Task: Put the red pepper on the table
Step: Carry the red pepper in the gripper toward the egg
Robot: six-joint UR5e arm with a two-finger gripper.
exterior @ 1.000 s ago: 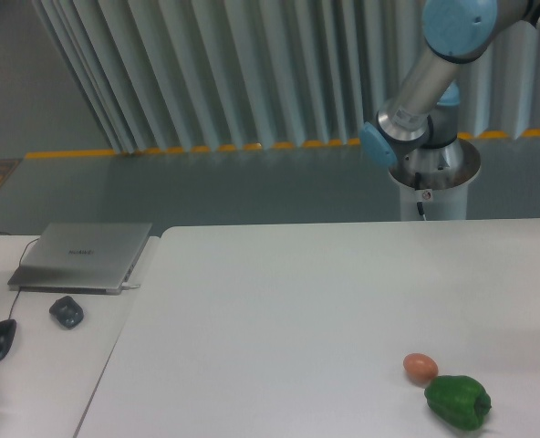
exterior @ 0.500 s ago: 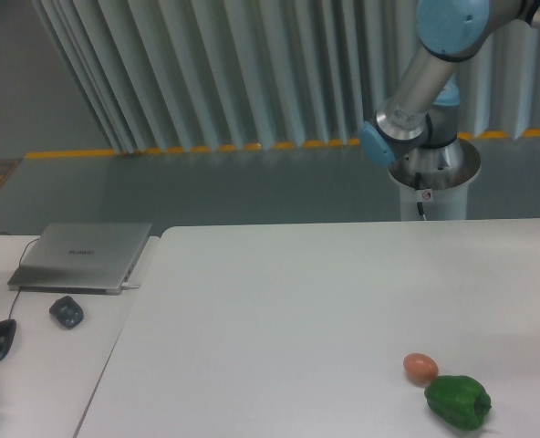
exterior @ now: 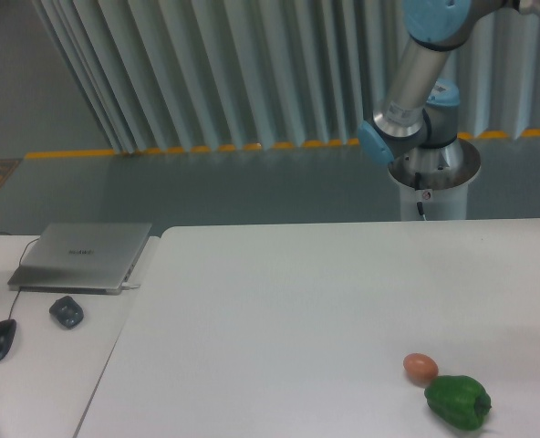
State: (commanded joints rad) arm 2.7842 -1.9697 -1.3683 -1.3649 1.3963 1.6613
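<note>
Only the arm's lower links (exterior: 422, 78) show, rising from the pedestal (exterior: 432, 182) at about one o'clock and leaving the top edge — the pincer is out of view, so whether it is spread, pressed together or pinching anything cannot be told. The red pepper appears nowhere in the picture; it may be carried up out of sight, but that is a guess.

On the table (exterior: 297, 301) lie only the egg (exterior: 420, 367) and the green pepper (exterior: 457, 401), touching or nearly so, at about five o'clock. My judgement: the task is in its carrying or approach stage, nothing yet set down. The next move calls for bringing the pincer down over bare tabletop, well apart from those two things, then releasing low.

The laptop (exterior: 84, 256) on the side desk (exterior: 33, 365) at nine o'clock bears a small lid mark — too faint to read.
</note>
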